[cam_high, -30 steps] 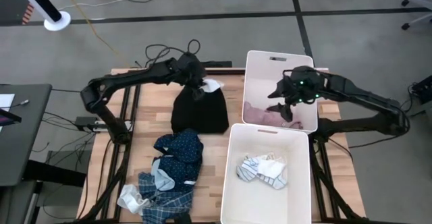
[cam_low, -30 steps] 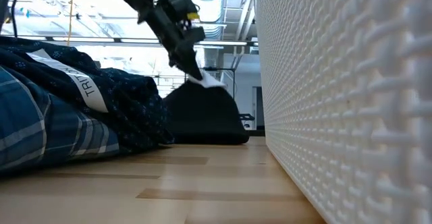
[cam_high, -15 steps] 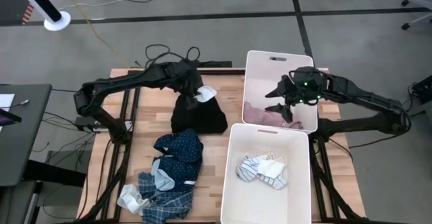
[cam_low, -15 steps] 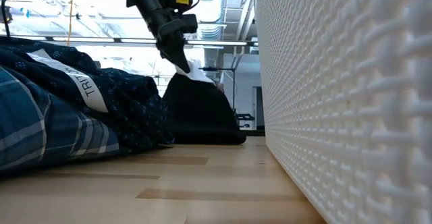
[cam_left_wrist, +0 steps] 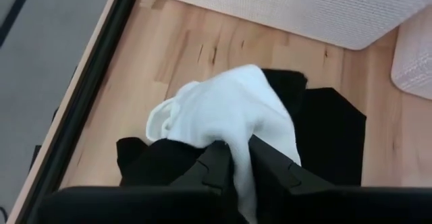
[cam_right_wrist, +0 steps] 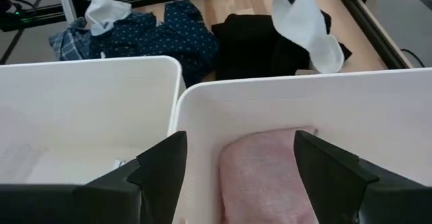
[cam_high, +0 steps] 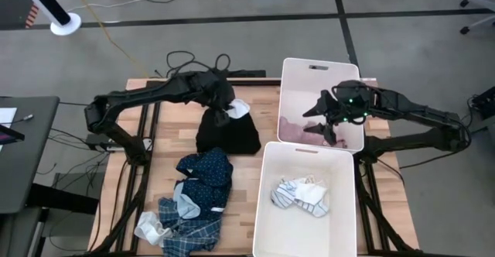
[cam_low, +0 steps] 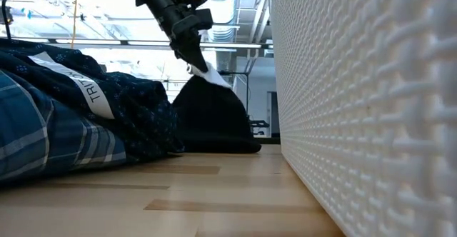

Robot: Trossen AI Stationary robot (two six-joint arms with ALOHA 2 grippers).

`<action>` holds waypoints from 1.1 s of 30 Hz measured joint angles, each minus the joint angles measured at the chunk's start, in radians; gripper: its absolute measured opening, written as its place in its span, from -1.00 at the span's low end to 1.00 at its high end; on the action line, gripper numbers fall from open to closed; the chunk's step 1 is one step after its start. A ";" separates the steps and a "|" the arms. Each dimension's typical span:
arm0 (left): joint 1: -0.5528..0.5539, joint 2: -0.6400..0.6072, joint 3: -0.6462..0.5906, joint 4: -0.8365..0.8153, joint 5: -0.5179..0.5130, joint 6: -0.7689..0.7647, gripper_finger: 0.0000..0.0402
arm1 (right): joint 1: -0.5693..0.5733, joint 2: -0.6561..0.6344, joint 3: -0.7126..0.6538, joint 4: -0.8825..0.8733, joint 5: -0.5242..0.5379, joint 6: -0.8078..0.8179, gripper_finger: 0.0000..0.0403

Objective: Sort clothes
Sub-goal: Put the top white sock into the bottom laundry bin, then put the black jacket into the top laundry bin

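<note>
Left end effector (cam_high: 224, 110) is lifting white sock (cam_high: 237, 107) off black shirt (cam_high: 227, 133) near tabletop (cam_high: 170, 145) far edge, fingers clamped on sock. Right end effector (cam_high: 325, 121) is hovering over far bin (cam_high: 309, 71), jaws apart, pink piece (cam_high: 298, 130) inside.

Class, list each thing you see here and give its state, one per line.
Left hand: shut on white sock, lifted.
Right hand: open, over far bin.
Black shirt: heaped on table.
Pink piece: lying in far bin.
Striped socks: in near bin.
</note>
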 joint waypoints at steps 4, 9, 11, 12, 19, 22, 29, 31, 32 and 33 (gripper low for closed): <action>-0.013 0.000 0.000 -0.005 0.000 0.001 -0.62 | 0.010 0.000 0.000 0.000 0.000 0.000 0.42; -0.026 0.000 0.000 -0.042 -0.006 0.017 -0.67 | 0.010 0.000 0.000 0.000 0.000 0.002 0.42; -0.027 0.000 -0.001 -0.042 -0.016 0.011 -0.88 | 0.010 0.000 0.000 0.000 0.000 0.007 0.42; -0.027 -0.001 -0.010 -0.029 -0.017 0.010 -0.93 | 0.010 0.000 0.000 0.000 0.000 0.008 0.42; -0.050 0.000 -0.102 0.140 -0.004 0.103 -0.59 | 0.010 0.006 0.000 0.000 0.000 0.009 0.42; -0.067 0.001 -0.155 0.196 0.000 0.162 -0.29 | 0.010 0.015 0.000 0.004 0.000 0.010 0.42; -0.047 0.054 -0.173 0.013 0.037 0.090 0.31 | 0.013 0.053 0.000 0.001 0.000 0.003 0.42; -0.047 0.072 -0.178 -0.005 0.081 0.086 0.46 | 0.019 0.068 0.000 0.002 0.000 -0.008 0.42; -0.051 0.084 -0.185 -0.007 0.085 0.079 0.54 | 0.023 0.074 0.000 0.004 0.000 -0.012 0.42; -0.055 0.099 -0.189 0.001 0.083 0.076 0.61 | 0.026 0.080 0.000 0.004 0.000 -0.016 0.42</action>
